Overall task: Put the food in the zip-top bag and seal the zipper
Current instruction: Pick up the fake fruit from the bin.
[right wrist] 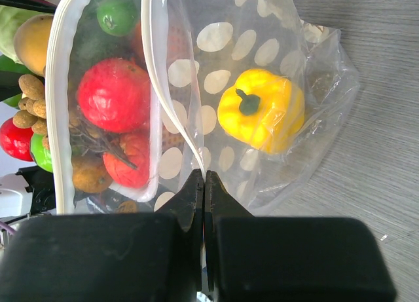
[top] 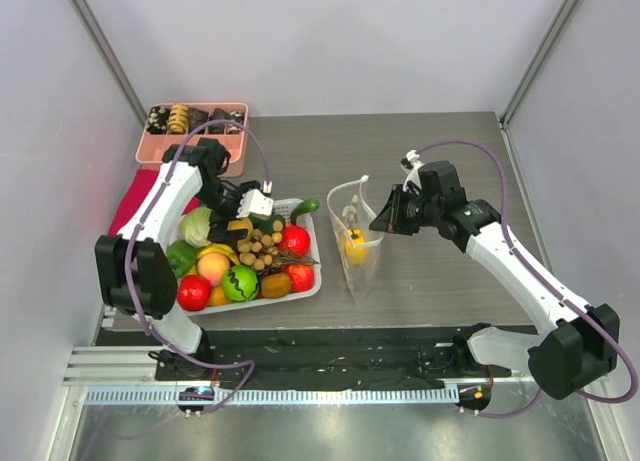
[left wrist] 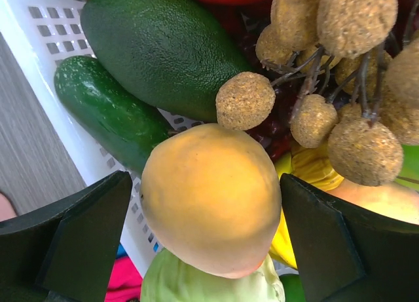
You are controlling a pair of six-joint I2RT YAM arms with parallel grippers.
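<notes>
Seen from above, the left gripper [top: 243, 213] hangs over a white basket [top: 312, 283] heaped with toy food [top: 240, 266], while the right gripper [top: 378, 221] meets the near edge of the zip-top bag [top: 362, 266]. The bag stands open on the grey table [top: 450, 141], just beside the basket. One yellow pepper [top: 354, 245] lies inside it. A pink tray [top: 150, 153] sits at the table's far left corner.

From the left wrist, the gripper [left wrist: 208, 207] is spread wide, with one of its dark fingers [left wrist: 85, 240] on either side of a yellow-orange fruit [left wrist: 209, 197] and not clamped on it. The fruit rests on a pale cabbage [left wrist: 203, 287], next to a green avocado [left wrist: 163, 50], a cucumber [left wrist: 105, 115] and a cluster of brown longans [left wrist: 340, 86].

From the right wrist, the gripper [right wrist: 204, 184] is pinched tight on the lip of the dotted bag [right wrist: 314, 86], where the white zipper [right wrist: 152, 86] strip runs down into the jaws. The mouth gapes above. The pepper [right wrist: 262, 112] lies against the bag's wall, stem toward the camera. A red apple [right wrist: 114, 95] and other basket fruit show through the plastic.
</notes>
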